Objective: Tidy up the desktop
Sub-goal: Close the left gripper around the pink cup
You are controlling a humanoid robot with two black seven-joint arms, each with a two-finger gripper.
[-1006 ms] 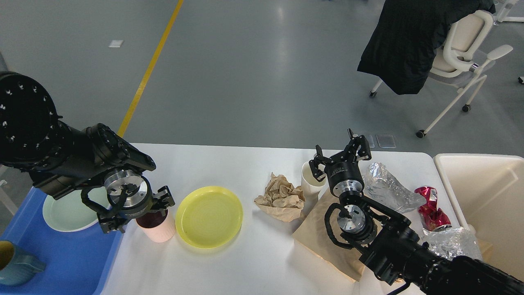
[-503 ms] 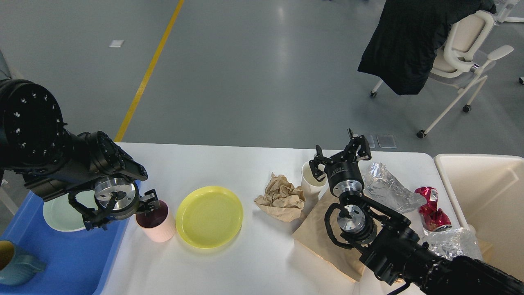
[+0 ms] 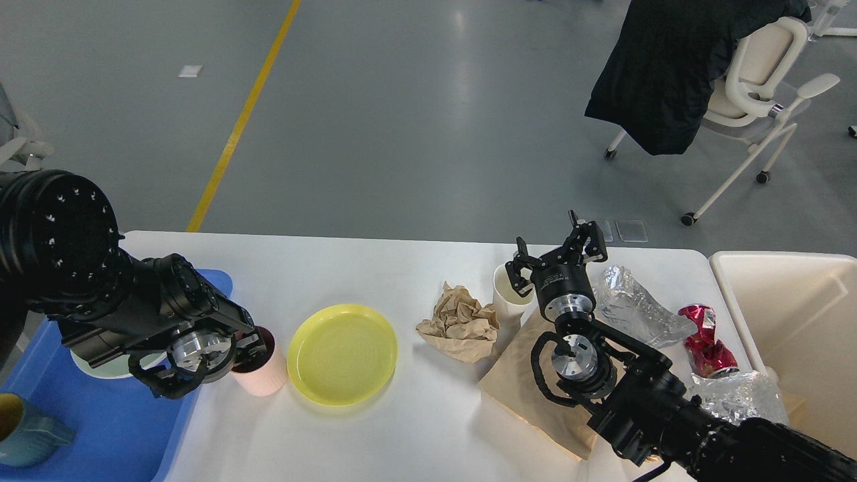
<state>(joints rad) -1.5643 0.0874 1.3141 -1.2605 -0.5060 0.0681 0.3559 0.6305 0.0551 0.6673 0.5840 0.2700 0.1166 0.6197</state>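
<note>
Spanning the lower half of the head view, the desktop [image 3: 415,268] is white and matte with rounded corners, set on a glossy grey floor crossed by a yellow line [image 3: 244,110]. Landmark: yellow plate [image 3: 343,353], left of centre on the desktop.

- Pink cup [image 3: 258,365] just left of the plate; left gripper [image 3: 251,345] at its rim, fingers spread, not pinching.
- Blue tray [image 3: 100,415] further left, at the desktop's edge, holding a pale green plate [image 3: 90,365] and a teal mug [image 3: 27,432].
- Right of the plate: crumpled brown paper [image 3: 460,323], white cup [image 3: 509,294], flat brown bag [image 3: 519,388], foil wrap [image 3: 633,308], crushed red can [image 3: 703,338].
- Right gripper [image 3: 556,258] hovers above the white cup, fingers spread, holding nothing.
- Cream bin [image 3: 797,321] far right, past the desktop's edge.
- Background: white chair [image 3: 756,94] draped with a black coat [image 3: 669,60].
</note>
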